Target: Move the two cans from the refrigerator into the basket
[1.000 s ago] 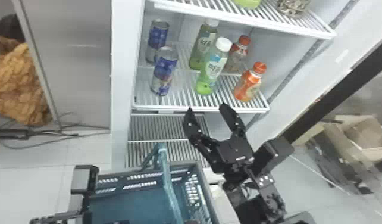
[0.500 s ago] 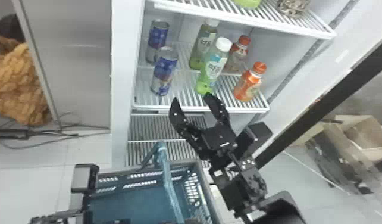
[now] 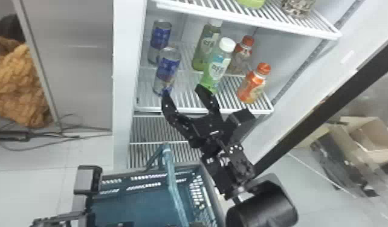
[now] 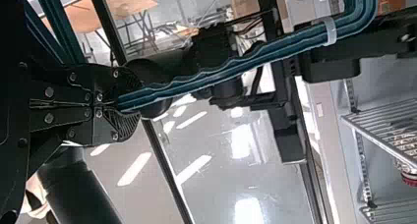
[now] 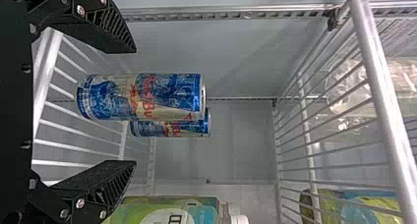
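Observation:
My right gripper (image 3: 184, 90) is open at the front edge of the fridge shelf, its left finger by the base of the front can (image 3: 167, 71). Behind it stands the rear can (image 3: 160, 40). In the right wrist view the right gripper (image 5: 133, 108) has its fingers apart, with the front can (image 5: 142, 97) between and just beyond them and the rear can (image 5: 172, 129) partly hidden behind. The blue basket (image 3: 127, 205) is below the fridge shelves. In the left wrist view, my left gripper (image 4: 118, 103) is shut on the basket handle (image 4: 216, 76).
Green bottles (image 3: 217, 66) stand right of the cans, close to the right gripper's other finger. An orange bottle (image 3: 253, 84) is farther right. Another wire shelf (image 3: 247, 18) hangs above, and the fridge's side wall (image 3: 124, 75) rises at the left.
My right gripper has moved left toward the shelf, from in front of its edge to the front can, staying open. The cans and basket keep their places.

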